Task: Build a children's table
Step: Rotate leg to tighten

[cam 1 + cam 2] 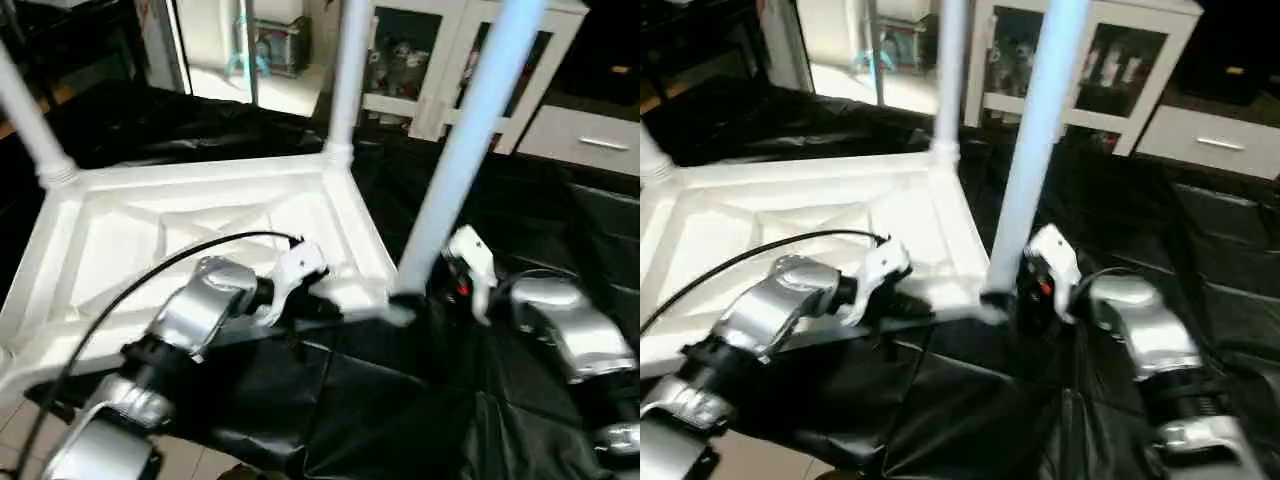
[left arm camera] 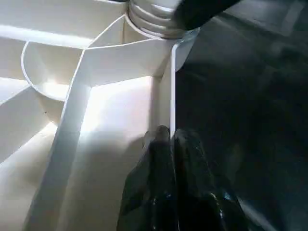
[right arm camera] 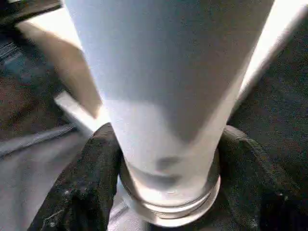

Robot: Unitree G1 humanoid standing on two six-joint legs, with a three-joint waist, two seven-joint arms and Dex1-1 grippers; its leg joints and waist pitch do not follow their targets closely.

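Black sheeting covers the floor; tabletop (image 1: 200, 230) lies upside down on it. Left end effector (image 2: 171, 144) is closed, pinching its rim to steady it. Right end effector (image 3: 163, 168) clamps leg (image 1: 455, 150) at the near corner socket, likely to seat it.

A black sheet (image 1: 420, 400) with creases covers the surface from about 3 o'clock round to 6 o'clock and also along the far side. At 1 o'clock stands a white cabinet (image 1: 440, 60) with glass doors; small things are inside, too unclear to name. At 2 o'clock is a white drawer front (image 1: 585, 140) with a metal handle. At 12 o'clock, on a bright floor (image 1: 270, 90), sits a box-like object (image 1: 283, 45).
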